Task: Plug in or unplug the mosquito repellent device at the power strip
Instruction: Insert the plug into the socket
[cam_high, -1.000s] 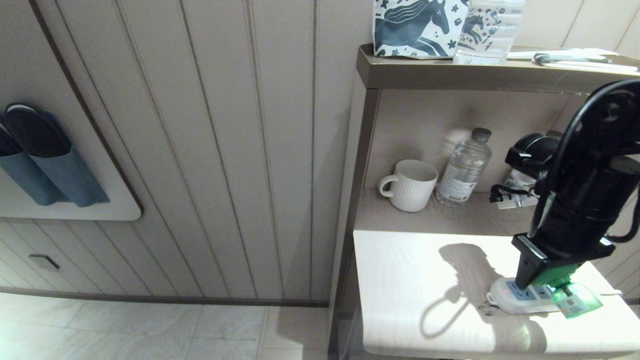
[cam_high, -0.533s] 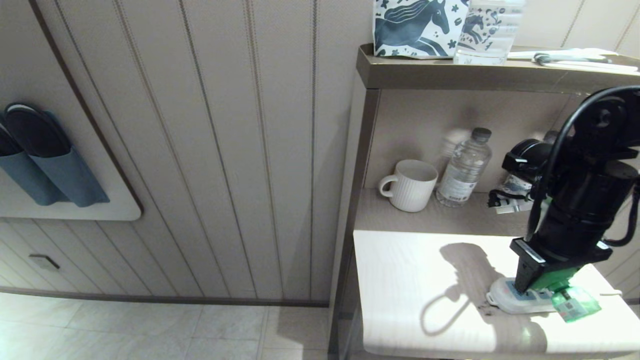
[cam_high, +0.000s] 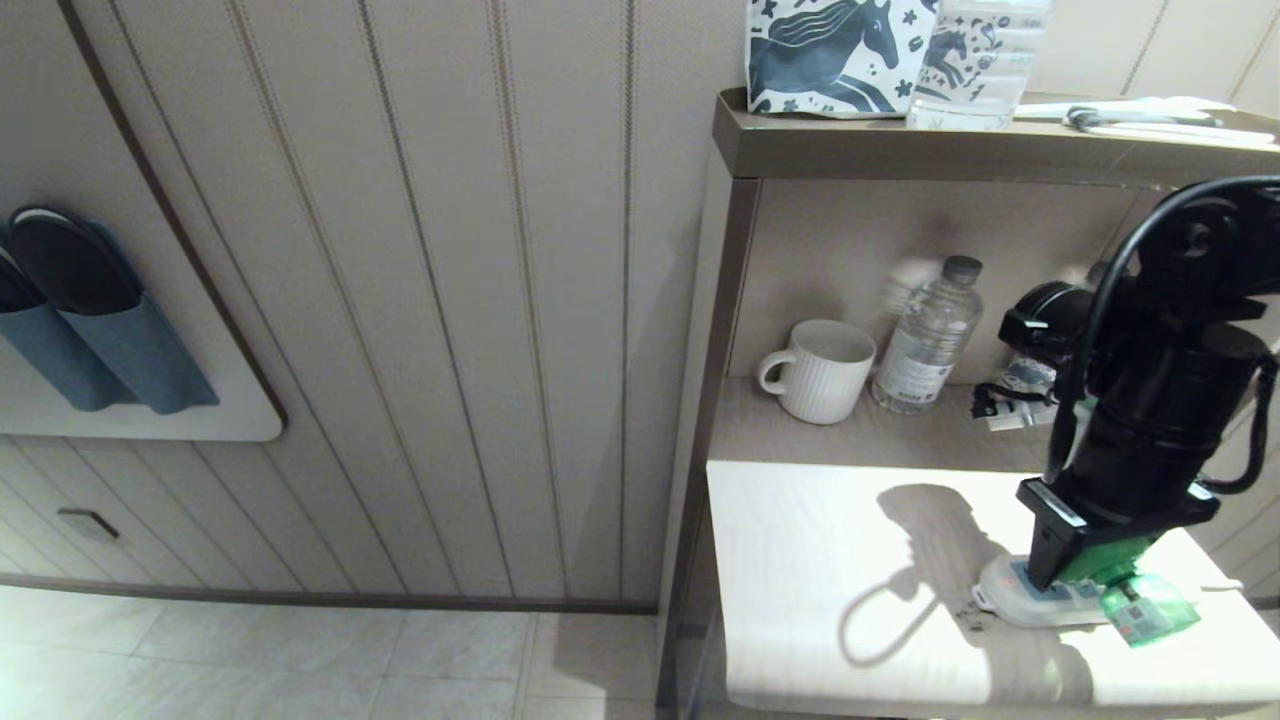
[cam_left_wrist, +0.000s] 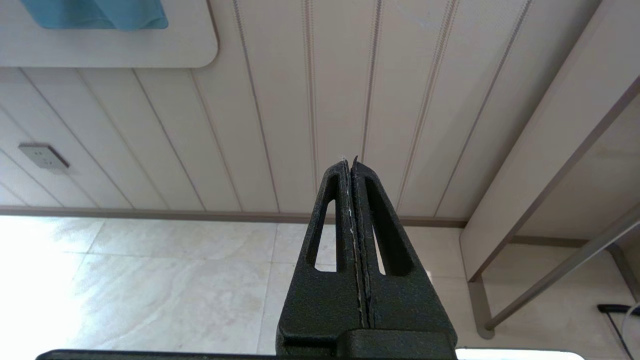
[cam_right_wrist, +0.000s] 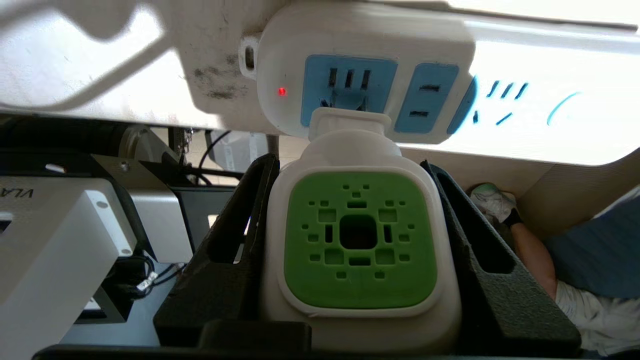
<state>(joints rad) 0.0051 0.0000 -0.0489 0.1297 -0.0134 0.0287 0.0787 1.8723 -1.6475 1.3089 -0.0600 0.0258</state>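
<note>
While my right pincer (cam_right_wrist: 350, 220) is gripping the repellent device (cam_right_wrist: 357, 240) by its white sides, one finger on each flank, I am holding its plug against the strip (cam_right_wrist: 365, 75) on the desk (cam_high: 830, 560). From my right wrist view, the plug neck is sitting at the first blue socket face, beside one small red light; its prongs are hidden, so I cannot tell how deep they are going in. I am counting two socket faces fully showing there and a third washed out by glare, its slots only faintly showing. In the head view my right arm is covering part of the strip, and the device's green bottle (cam_high: 1150, 608) is poking out toward the desk's right edge.

On the shelf behind I am seeing one mug (cam_high: 822, 370) and one water bottle (cam_high: 928, 340), standing near each other; a black object beside them is half hidden by my arm.

My left pincer (cam_left_wrist: 352, 210) is hanging clenched over the floor, fingers pressed together, grasping nothing.
</note>
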